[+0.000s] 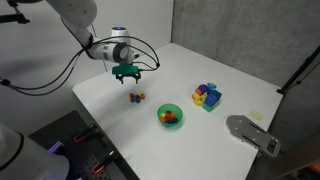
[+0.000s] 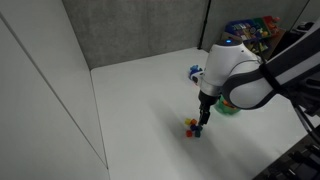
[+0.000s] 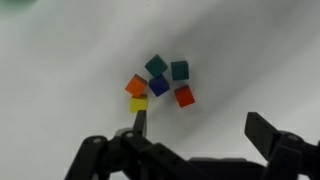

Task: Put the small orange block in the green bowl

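Observation:
The small orange block (image 3: pixel 136 86) lies at the edge of a tight cluster of tiny cubes on the white table, beside a yellow cube (image 3: pixel 139 103), a blue one (image 3: pixel 159 86), two teal ones and a red one (image 3: pixel 184 96). The cluster shows in both exterior views (image 1: pixel 136 97) (image 2: pixel 193 126). My gripper (image 3: pixel 200 128) is open and empty, hovering above the table just beside the cluster (image 1: pixel 127 72). Its fingers are well above the cubes. The green bowl (image 1: pixel 160 115) stands apart from the cluster and holds a few small coloured pieces.
A pile of mixed coloured blocks (image 1: pixel 208 96) stands beyond the bowl. A grey flat object (image 1: pixel 250 133) lies near the table's corner. The table edge runs well away from the bowl. A grey wall panel backs the table.

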`<state>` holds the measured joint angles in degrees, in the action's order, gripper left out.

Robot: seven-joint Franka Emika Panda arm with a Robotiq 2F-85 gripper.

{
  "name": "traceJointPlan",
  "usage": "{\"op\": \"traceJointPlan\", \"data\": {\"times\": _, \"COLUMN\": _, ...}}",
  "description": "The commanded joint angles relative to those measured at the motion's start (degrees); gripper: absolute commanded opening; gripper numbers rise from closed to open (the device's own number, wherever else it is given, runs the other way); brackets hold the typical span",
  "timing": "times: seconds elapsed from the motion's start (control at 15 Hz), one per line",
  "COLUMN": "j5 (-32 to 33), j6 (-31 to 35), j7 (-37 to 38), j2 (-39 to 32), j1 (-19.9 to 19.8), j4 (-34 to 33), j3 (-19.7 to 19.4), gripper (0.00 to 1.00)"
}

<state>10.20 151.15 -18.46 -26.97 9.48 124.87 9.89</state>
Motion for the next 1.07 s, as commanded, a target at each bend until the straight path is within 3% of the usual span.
{"op": "traceJointPlan", "data": {"times": 0.0, "j5": 1.31, "j6": 0.09, "j7": -5.08, "j2": -6.69, "j1": -0.86, "j4": -6.02, "j3": 1.58, "gripper": 1.00}}
{"op": "traceJointPlan", "data": {"times": 0.4, "j5": 2.64, "j6": -1.11, "j7": -9.64, "j2": -16.14, "j1": -0.47, "j4": -13.70, "j3": 2.49, "gripper": 1.00}}
{"op": "traceJointPlan", "data": {"times": 1.0, "j5": 6.33, "j6": -0.45, "j7": -7.22, "j2": -22.30, "j1": 2.80, "j4": -18.36, "j3": 0.70, "gripper": 1.00}}
